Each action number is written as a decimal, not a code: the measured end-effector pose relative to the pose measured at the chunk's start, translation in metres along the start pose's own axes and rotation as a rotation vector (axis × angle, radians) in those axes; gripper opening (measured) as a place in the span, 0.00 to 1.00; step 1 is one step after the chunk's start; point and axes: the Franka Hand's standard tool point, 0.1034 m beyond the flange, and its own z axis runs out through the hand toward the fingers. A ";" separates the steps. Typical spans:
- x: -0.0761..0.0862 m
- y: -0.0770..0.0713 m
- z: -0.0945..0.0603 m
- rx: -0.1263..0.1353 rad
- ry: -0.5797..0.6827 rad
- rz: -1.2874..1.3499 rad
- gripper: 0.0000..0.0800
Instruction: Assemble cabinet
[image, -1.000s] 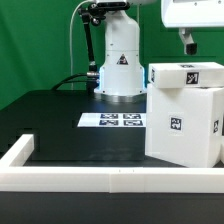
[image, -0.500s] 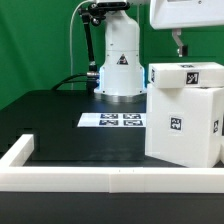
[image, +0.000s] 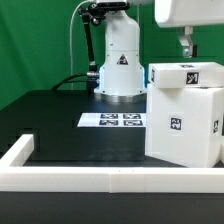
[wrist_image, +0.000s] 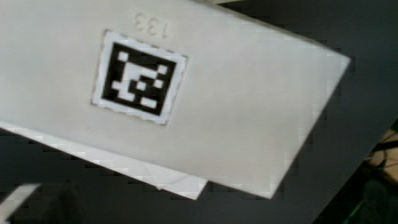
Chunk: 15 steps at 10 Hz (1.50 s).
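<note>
Marker board (image: 111, 121) on black table (image: 60, 120)

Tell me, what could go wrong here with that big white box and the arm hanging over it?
The cabinet stands close to the low white border wall, so a push from above might shove it against that wall. The gripper is mostly out of the exterior view, and the wrist view shows only a tagged white panel with dark table around it, so judging its alignment is hard; a misaligned descent could tip the cabinet.

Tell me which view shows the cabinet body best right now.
The exterior view: the cabinet body stands whole on the table, both tagged faces visible. The wrist view shows only a tilted white tagged panel close up; which part it is, I cannot tell.
</note>
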 end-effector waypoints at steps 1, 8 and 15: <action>-0.002 0.000 0.001 -0.012 -0.017 -0.035 1.00; -0.009 0.002 0.006 -0.046 -0.100 -1.021 1.00; -0.032 0.021 0.019 -0.017 -0.128 -1.154 1.00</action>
